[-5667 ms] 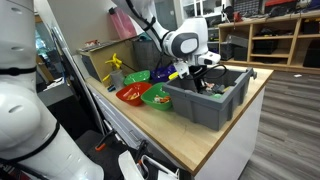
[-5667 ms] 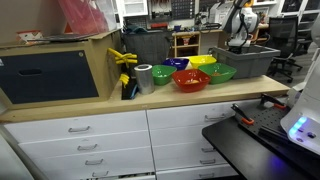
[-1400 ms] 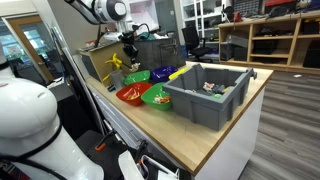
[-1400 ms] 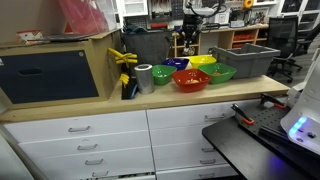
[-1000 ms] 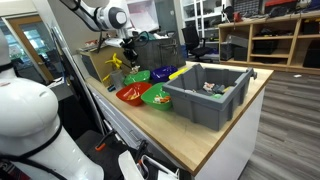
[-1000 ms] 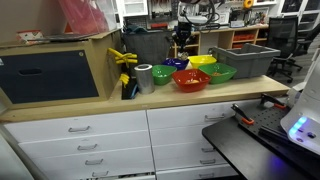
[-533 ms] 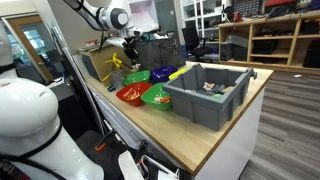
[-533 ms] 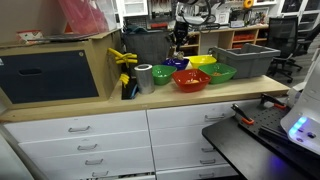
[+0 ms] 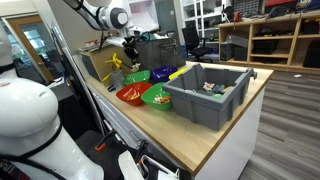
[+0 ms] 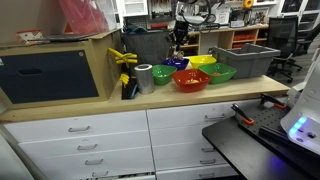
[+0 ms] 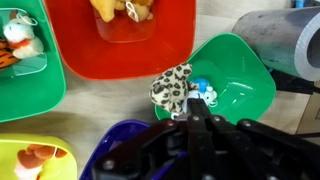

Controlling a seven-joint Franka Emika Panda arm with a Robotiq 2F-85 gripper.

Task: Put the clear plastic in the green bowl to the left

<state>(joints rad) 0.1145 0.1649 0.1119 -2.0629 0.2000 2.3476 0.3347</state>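
Most likely the trouble from here is a drop into the wrong bowl. Closest to the wrist camera, the gripper hangs over the spot where the blue bowl meets the dark green bowl. The yellow-green bowl, which the task seems to mean, lies well off to one side in the bottom corner of that view, with something orange in it. If the fingers let go here, whatever they carry would probably land in the dark green bowl or on the bare countertop between the bowls. The clear plastic itself is hard to find. A small white-and-blue toy shows just past the fingertips, beside a leopard-spotted thing hanging from the gripper. The jaws are clenched, and the fingers merge into one dark shape. A thin film could also cling to a finger or drift as it falls. Farther out sit the red bowl and a grey can. In both exterior views the arm reaches in from above with the wrist pointing down, and the gripper appears raised clear of the cluster of bowls.
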